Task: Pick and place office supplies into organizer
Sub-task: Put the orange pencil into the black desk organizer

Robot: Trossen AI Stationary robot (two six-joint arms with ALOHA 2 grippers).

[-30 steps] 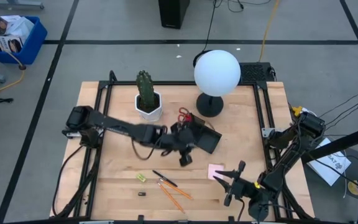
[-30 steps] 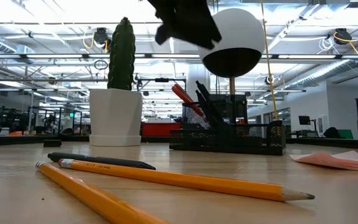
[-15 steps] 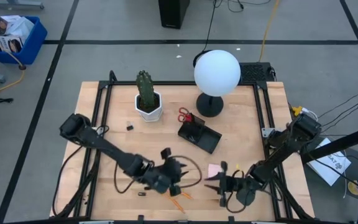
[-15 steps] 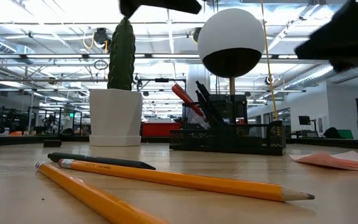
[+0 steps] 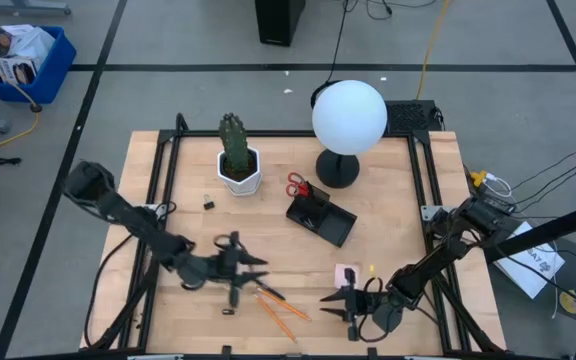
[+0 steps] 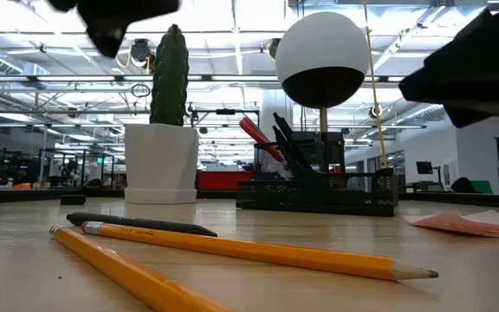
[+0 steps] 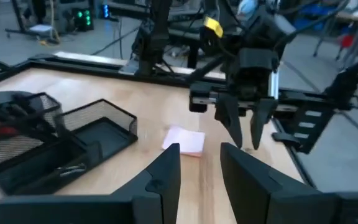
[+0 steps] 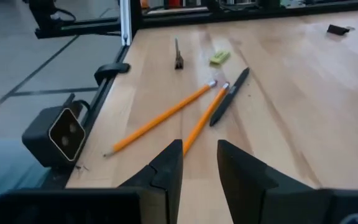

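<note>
We note two dark arms of slim jointed links with bulkier rounded joint housings. The left gripper [image 5: 251,275] and right gripper [image 5: 336,305] each carry two matte black, wedge-shaped fingers [image 7: 163,180]. A silver cylindrical part and a flat black crossbar sit above the right gripper's fingers [image 7: 255,127].

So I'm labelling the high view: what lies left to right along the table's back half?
black clip → cactus pot → red scissors → organizer → lamp globe
</note>
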